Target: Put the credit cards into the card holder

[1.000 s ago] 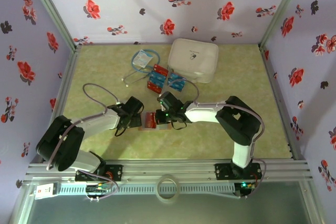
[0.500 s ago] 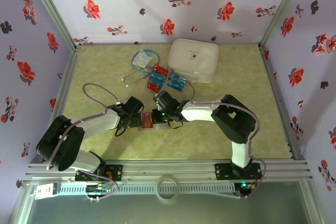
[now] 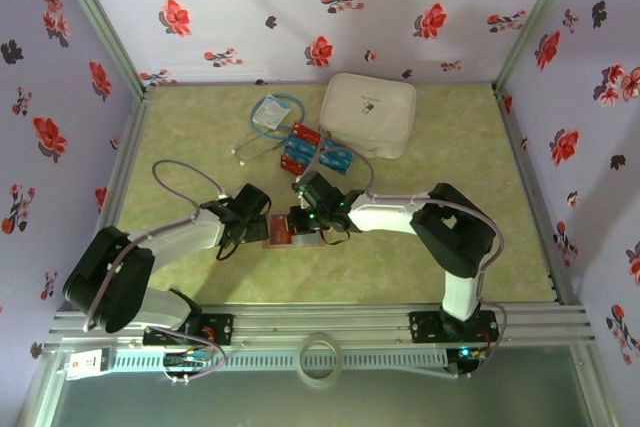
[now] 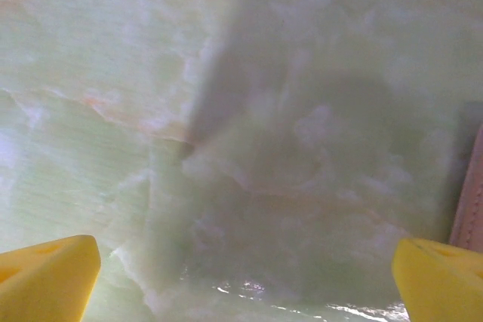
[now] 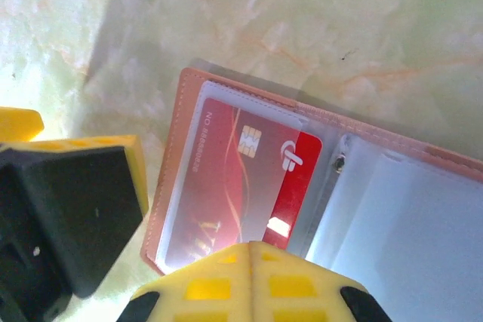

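The card holder [image 5: 179,148] lies open on the table, tan-pink rimmed with clear sleeves, just in front of centre [image 3: 272,240]. A red credit card [image 5: 302,179] sits mostly inside its left sleeve, one strip still bare. My right gripper [image 5: 253,258] is shut, its yellow tips together over the card's near edge, nothing held between them. My left gripper [image 4: 245,292] is open and low over bare table, the holder's edge [image 4: 472,201] just beside its right finger. More red and blue credit cards [image 3: 300,151] lie loose further back.
A big white zip case [image 3: 368,114] stands at the back right of centre. A small plastic bag [image 3: 272,112] and a thin white cable [image 3: 250,147] lie left of the loose cards. My left gripper's black and yellow finger [image 5: 75,201] is close to the holder's left side.
My right gripper has slid a little to the left over the holder. The left arm's elbow has shifted slightly; its gripper stays open beside the holder.
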